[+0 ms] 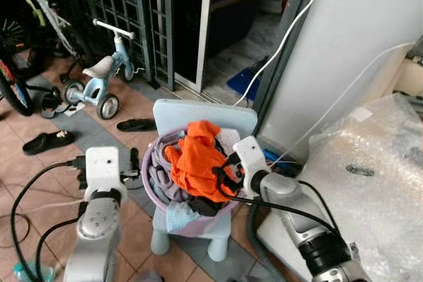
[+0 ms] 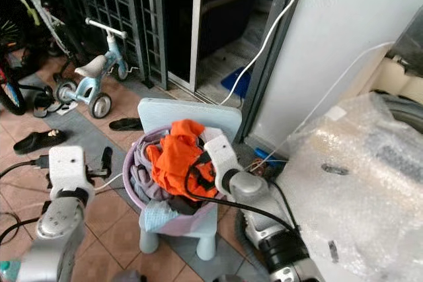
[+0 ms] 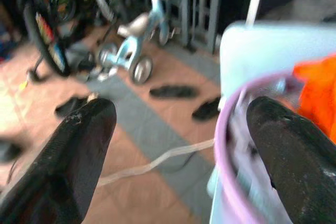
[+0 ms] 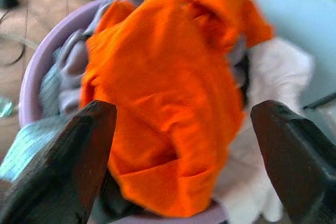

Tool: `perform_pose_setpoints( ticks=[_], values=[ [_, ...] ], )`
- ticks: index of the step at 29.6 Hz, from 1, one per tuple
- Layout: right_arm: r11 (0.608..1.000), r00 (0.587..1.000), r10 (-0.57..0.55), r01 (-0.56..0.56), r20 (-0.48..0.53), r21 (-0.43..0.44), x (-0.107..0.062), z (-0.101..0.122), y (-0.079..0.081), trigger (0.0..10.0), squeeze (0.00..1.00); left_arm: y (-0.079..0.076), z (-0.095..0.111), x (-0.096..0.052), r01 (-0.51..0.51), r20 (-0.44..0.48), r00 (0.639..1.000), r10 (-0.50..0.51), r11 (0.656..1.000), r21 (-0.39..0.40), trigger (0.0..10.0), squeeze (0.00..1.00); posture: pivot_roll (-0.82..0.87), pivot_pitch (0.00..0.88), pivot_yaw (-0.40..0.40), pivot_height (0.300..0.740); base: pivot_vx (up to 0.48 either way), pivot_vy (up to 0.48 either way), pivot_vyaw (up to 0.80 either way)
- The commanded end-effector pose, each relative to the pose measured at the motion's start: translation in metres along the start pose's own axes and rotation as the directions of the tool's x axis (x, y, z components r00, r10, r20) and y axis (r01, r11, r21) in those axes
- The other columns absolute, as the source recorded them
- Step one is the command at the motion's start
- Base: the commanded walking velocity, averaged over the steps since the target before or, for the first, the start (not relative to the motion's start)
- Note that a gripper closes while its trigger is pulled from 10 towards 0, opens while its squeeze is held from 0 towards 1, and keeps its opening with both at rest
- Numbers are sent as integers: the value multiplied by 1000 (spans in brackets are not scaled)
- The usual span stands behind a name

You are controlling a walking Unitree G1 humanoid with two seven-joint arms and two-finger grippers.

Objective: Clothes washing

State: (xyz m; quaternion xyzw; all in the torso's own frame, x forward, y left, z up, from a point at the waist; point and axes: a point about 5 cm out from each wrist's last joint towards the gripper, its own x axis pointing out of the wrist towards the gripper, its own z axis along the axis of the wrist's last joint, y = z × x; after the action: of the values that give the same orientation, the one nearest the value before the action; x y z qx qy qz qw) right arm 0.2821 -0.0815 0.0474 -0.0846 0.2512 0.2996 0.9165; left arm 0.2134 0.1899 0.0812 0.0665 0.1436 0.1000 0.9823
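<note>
Here, the right end effector spreads wide over an orange garment heaped in a lilac laundry basket on a pale-blue chair; the left end effector gapes wide beside the basket. No writing is legible.

Readable text: none in any view.
Bubble-wrapped appliance: a dark mark and a pale patch show through the wrap, neither legible.
Balance bike: no brand or lettering can be made out.
</note>
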Motion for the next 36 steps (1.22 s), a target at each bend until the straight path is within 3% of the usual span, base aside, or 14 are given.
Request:
perform_pose_setpoints(
  ticks=[1, 8, 14, 17, 18, 19, 20, 26, 36],
  values=[
    [1000, 1000, 14, -14, -6, -24, 4, 1, 3, 10000, 0, 3, 5, -6, -2, 10, 1000, 2, 1000, 5, 10000, 0, 187, 25, -117, 740, 0, 0, 0],
    [997, 997, -76, 76, -6, -30, 24, 6, 5, 10000, 0, 11, 8, -24, -4, 3, 1000, 4, 1000, -9, 10000, 0, 229, 110, -141, 740, 0, 0, 0],
    [984, 986, -169, 169, 8, -59, 30, 13, -3, 10000, 0, 7, 15, -33, 58, 26, 998, -58, 998, 11, 10000, 0, 228, 163, -152, 740, 0, 0, 0],
    [979, 980, -201, 201, 3, -23, 36, 14, -1, 10000, 0, 4, 13, -37, 68, 18, 998, -68, 998, -15, 10000, 0, 224, 188, -163, 740, 0, 0, 0],
    [979, 979, -205, 205, -5, -3, 39, 14, 1, 7059, 0, 3, 13, -38, 68, 16, 998, -68, 998, -15, 10000, 0, 223, 194, -166, 740, 0, 0, 0],
    [979, 979, -205, 205, -5, -3, 39, 14, 1, 7059, 0, 3, 13, -38, 68, 16, 998, -68, 998, -15, 10000, 0, 223, 194, -166, 740, 0, 0, 0],
    [978, 979, -203, 204, -20, 31, 43, 13, 6, 314, 0, 2, 14, -41, 70, 11, 997, -70, 997, -20, 10000, 0, 224, 201, -171, 740, 0, 0, 0],
    [980, 987, -157, 161, -42, 115, 57, 26, 28, 0, 0, -3, 16, -47, 83, 8, 997, -83, 996, -43, 10000, 0, 242, 219, -191, 740, 0, 0, 0],
    [966, 986, -157, 164, -52, 200, 61, 32, 29, 0, 0, -2, 15, -49, 68, -2, 998, -68, 997, -43, 10000, 0, 253, 229, -205, 740, 0, 0, 0]
  ],
)
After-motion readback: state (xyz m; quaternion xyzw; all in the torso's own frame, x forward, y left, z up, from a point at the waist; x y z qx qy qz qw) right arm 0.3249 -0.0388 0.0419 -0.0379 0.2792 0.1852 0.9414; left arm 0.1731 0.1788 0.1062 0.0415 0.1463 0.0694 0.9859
